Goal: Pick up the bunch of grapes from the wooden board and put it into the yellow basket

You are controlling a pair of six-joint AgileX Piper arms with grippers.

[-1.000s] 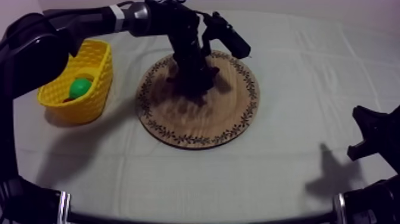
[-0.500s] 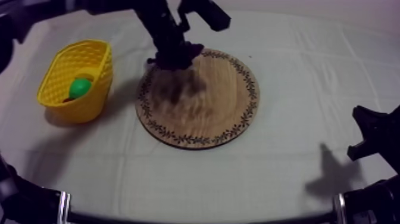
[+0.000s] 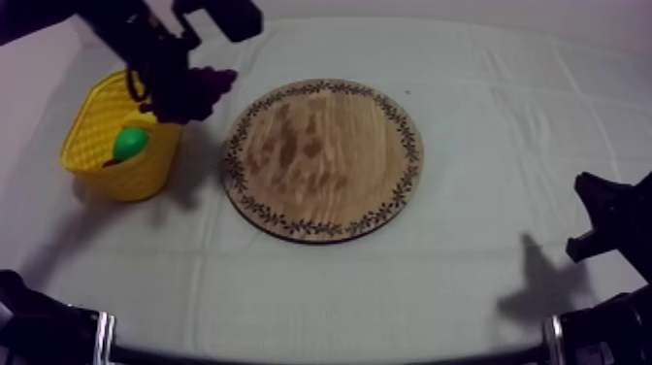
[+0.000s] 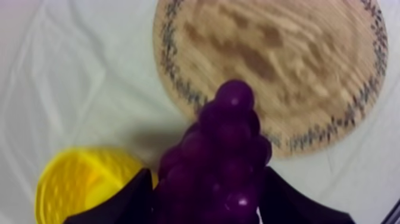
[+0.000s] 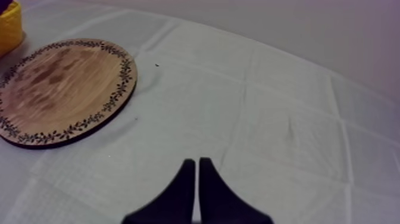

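Observation:
My left gripper [image 3: 179, 92] is shut on the purple bunch of grapes [image 3: 199, 89] and holds it in the air at the right rim of the yellow basket [image 3: 97, 141]. In the left wrist view the grapes [image 4: 223, 158] hang between my two black fingers [image 4: 128, 199], with the basket [image 4: 77, 184] below and beside them and the round wooden board [image 4: 297, 65] behind. The board [image 3: 325, 160] lies bare at the middle of the table. My right gripper [image 5: 196, 179] rests shut as a narrow wedge over the cloth, and sits low at the right edge [image 3: 606, 218].
A green fruit [image 3: 129, 143] with a bit of red beside it lies inside the basket. From the right wrist, the board [image 5: 59, 89] and a corner of the basket [image 5: 9, 24] show far off. Bare cloth stretches in front of and right of the board.
My left arm has lifted the grapes off the board and carried them left to the basket's rim. The board is now bare. The right arm has not moved.

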